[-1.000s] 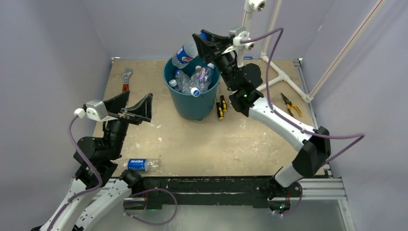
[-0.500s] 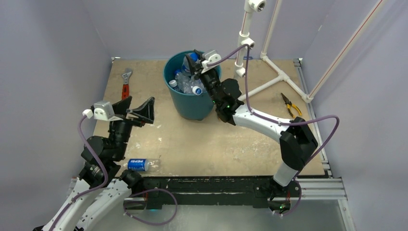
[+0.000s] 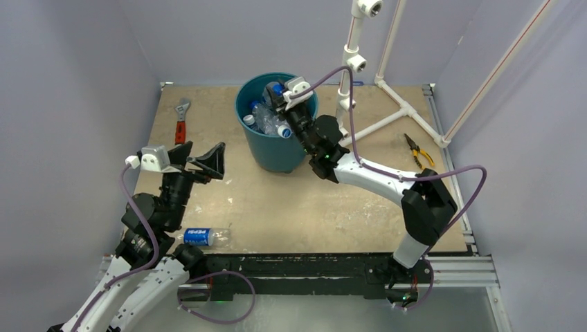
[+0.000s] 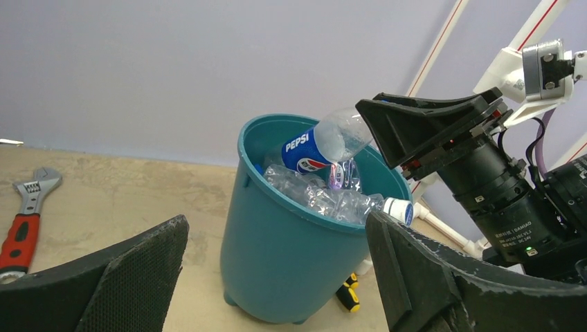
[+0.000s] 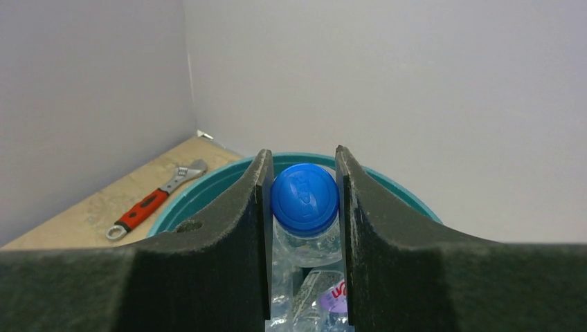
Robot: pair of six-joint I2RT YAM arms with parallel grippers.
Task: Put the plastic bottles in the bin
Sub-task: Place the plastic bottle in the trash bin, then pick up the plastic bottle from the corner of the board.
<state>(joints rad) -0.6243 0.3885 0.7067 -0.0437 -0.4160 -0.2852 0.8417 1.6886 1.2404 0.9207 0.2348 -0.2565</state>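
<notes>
The teal bin (image 3: pixel 271 145) stands at the back middle of the table, piled with several clear bottles (image 3: pixel 266 119). My right gripper (image 3: pixel 278 97) hangs over its rim, shut on a clear Pepsi bottle (image 5: pixel 304 199) with a blue cap and blue label; the bottle (image 4: pixel 320 143) slants down into the bin's mouth (image 4: pixel 257 131). One more blue-labelled bottle (image 3: pixel 205 236) lies on the table near the front left, by my left arm's base. My left gripper (image 3: pixel 202 156) is wide open and empty, raised left of the bin and facing it (image 4: pixel 277 232).
A red-handled wrench (image 3: pixel 181 119) lies at the back left. Yellow-and-black screwdrivers (image 4: pixel 349 294) lie at the bin's right foot. The white pipe frame (image 3: pixel 387 90) stands behind to the right, with pliers (image 3: pixel 417 149) near the right wall.
My right arm has brought the Pepsi bottle down from above and behind the bin to its mouth. My left gripper has shifted slightly right and lower, still open.
</notes>
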